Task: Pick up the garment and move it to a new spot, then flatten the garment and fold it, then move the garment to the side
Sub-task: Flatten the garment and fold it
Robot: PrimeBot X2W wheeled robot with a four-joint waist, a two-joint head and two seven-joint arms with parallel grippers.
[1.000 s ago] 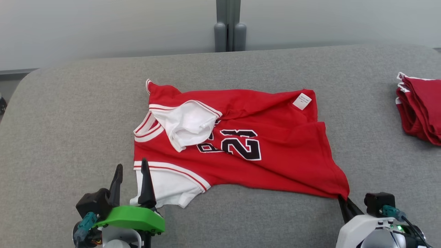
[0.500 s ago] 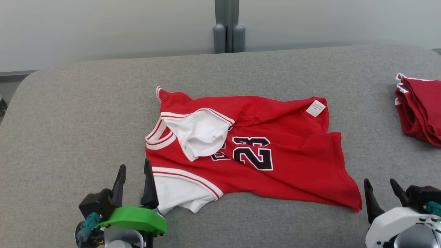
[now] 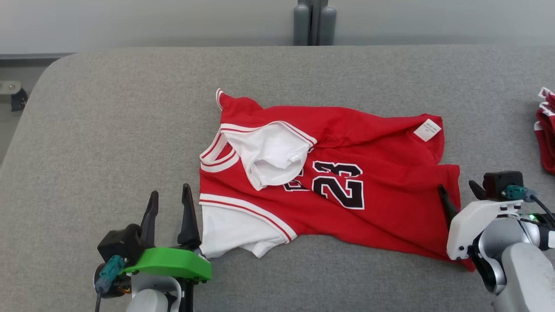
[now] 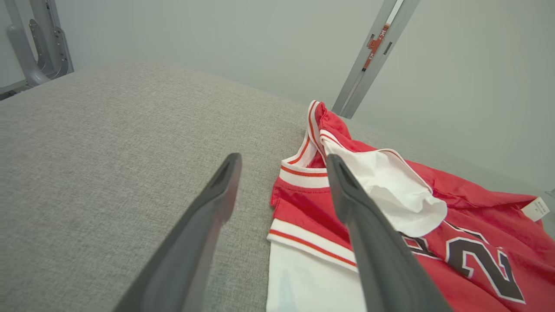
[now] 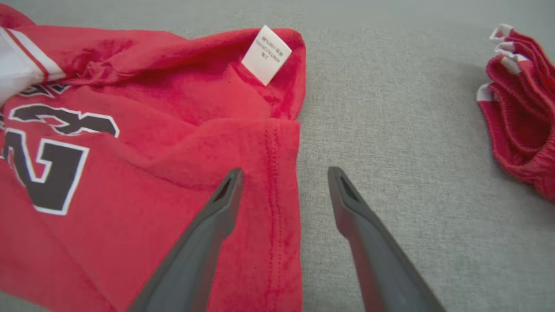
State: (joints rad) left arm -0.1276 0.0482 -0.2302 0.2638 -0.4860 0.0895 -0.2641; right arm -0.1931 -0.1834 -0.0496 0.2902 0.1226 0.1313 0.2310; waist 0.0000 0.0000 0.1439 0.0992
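Here, the jersey (image 3: 390, 190) lies rumpled on the bench (image 3: 108, 130). My left gripper (image 3: 170, 190), jaws apart, stands just left of its near sleeve (image 3: 230, 229); my right gripper (image 3: 456, 185), also spread, straddles its right hem (image 5: 277, 195).

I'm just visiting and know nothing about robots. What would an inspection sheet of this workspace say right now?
Surface: grey fabric table with rounded corners.
Job's things: red jersey numbered 23, lying rumpled; one white sleeve flopped onto its chest; label showing.
Clutter: pile of red clothes at the right edge.
Grippers: left gripper open, beside the lower sleeve; right gripper open, straddling the jersey's hem.
Cables: thin black cable by the right wrist.
Surroundings: pale wall, grey post behind the table.
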